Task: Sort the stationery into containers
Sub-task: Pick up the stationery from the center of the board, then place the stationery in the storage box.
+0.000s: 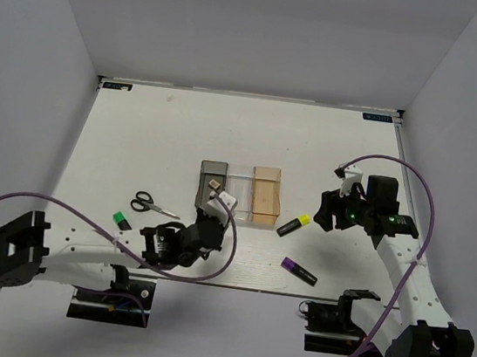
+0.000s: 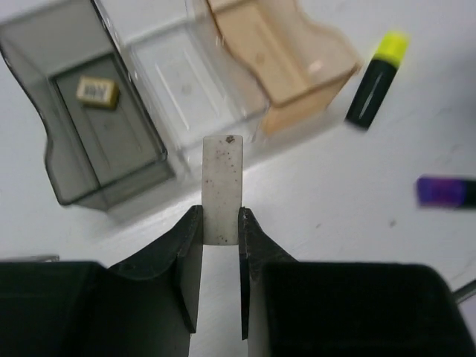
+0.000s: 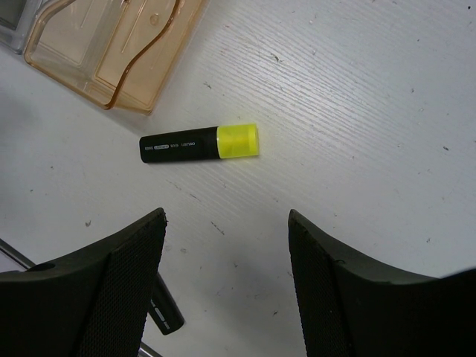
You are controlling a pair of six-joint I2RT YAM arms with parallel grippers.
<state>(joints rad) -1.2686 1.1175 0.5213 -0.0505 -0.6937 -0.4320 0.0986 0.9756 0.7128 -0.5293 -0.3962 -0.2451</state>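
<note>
- My left fingers (image 2: 178, 249) pinch 1 beige eraser block (image 2: 222, 186) near the clear bin (image 2: 190, 74).
- My right fingers (image 3: 123, 268) gape wide above the yellow-ended marker (image 3: 199, 144) on the bench (image 3: 357, 111).

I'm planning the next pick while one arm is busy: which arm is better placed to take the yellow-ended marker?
Right. Its open right claw points at the yellow-ended marker, which lies free nearby. The left claw is shut on an eraser.

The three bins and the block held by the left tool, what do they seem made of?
Smoky grey bin, clear bin and amber bin: likely moulded plastic, glossy, see-through. The block in the left tool: probably rubber eraser, matte off-white, dirt-specked.
</note>
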